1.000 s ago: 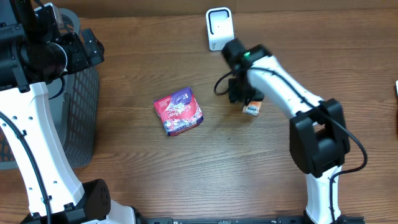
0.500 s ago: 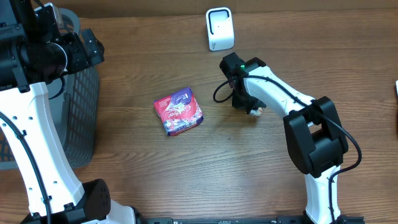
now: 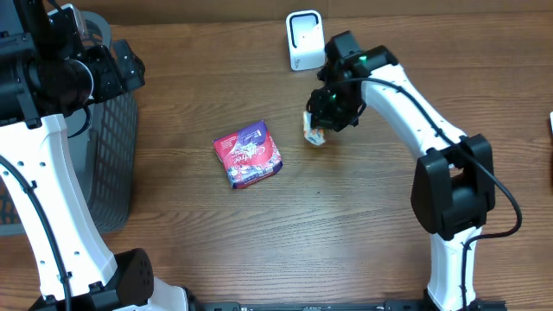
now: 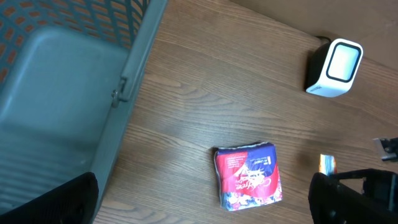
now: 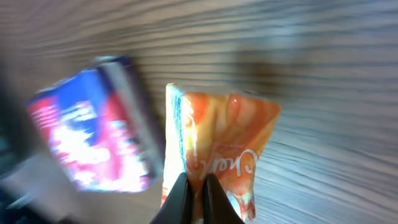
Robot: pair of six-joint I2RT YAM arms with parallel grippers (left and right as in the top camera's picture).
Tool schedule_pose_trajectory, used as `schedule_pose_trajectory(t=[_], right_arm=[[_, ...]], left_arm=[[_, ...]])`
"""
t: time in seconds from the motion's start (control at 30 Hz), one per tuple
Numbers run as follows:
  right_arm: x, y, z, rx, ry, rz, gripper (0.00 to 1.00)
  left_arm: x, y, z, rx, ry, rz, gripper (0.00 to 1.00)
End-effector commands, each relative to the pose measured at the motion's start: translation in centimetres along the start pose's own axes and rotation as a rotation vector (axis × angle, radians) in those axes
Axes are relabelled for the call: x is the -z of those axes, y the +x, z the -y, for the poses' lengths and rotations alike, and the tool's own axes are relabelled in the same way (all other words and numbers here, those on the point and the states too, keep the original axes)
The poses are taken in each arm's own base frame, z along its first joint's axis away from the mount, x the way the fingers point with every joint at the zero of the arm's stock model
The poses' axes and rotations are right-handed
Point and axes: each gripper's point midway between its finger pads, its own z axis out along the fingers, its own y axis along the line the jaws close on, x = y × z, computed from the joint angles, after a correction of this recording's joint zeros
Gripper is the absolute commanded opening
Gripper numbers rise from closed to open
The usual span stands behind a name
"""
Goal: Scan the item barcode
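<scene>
R gripper [image 5: 194,191] is clamped tight on one edge of a small orange snack pkt [image 5: 217,146]. The pkt sticks out past the fingertips, over the wood table [image 3: 346,233]. From overhead, the pkt hangs btwn the white scanner [image 3: 304,41] and a red/blue pouch [image 3: 249,155] lying flat, clear of both and nearer the pouch. L gripper [image 3: 117,73] is way off at the left, jaws spread wide w/ nothing in them, above the grey basket [image 3: 117,173].

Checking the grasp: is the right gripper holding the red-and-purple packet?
No, the right gripper pinches the orange sachet; the red-and-purple packet lies apart.
</scene>
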Motion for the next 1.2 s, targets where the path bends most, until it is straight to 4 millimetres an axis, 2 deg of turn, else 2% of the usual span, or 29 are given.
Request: schedule_pose_trajectory(t=[0.0, 0.2, 0.27, 0.33, 0.43, 0.5, 0.53, 0.6, 0.73, 0.87, 1.03, 1.17], right_arm=[[-0.2, 1.4, -2.5, 0.064, -0.265, -0.079, 0.04], [-3.5, 3.0, -0.5, 0.008, -0.364, -0.118, 0.07], [-4.1, 2.9, 1.0, -0.033, -0.339, -0.109, 0.05], [-4.5, 2.3, 3.8, -0.112, -0.233, -0.081, 0.05], [-4.2, 1.4, 7.9, -0.194, -0.065, -0.028, 0.30], [-3.4, 1.1, 9.7, -0.229, -0.010, -0.017, 0.46], [-2.2, 0.8, 11.2, -0.255, 0.040, -0.012, 0.53], [-0.9, 0.6, 12.2, -0.261, 0.084, -0.011, 0.54], [1.2, 0.2, 11.1, -0.216, 0.067, -0.023, 0.56], [1.6, 0.0, 7.7, -0.117, -0.073, -0.038, 0.56], [-0.1, -0.9, 6.5, -0.111, -0.089, 0.003, 0.52], [-1.9, -0.8, 5.6, -0.122, -0.099, 0.016, 0.50]], left_arm=[[0.5, -0.3, 0.1, -0.008, -0.002, 0.021, 1.00], [0.5, -0.3, 0.1, -0.008, -0.002, 0.021, 1.00], [0.5, -0.3, 0.1, -0.008, -0.002, 0.021, 1.00], [0.5, -0.3, 0.1, -0.009, -0.002, 0.022, 1.00], [0.5, -0.3, 0.1, -0.008, -0.002, 0.021, 1.00], [0.5, -0.3, 0.1, -0.008, -0.002, 0.021, 1.00], [0.5, -0.3, 0.1, -0.008, -0.002, 0.021, 1.00], [0.5, -0.3, 0.1, -0.009, -0.002, 0.022, 1.00], [0.5, -0.3, 0.1, -0.008, -0.002, 0.021, 1.00], [0.5, -0.3, 0.1, -0.009, -0.002, 0.022, 1.00], [0.5, -0.3, 0.1, -0.008, -0.002, 0.021, 1.00], [0.5, -0.3, 0.1, -0.008, -0.002, 0.022, 1.00]])
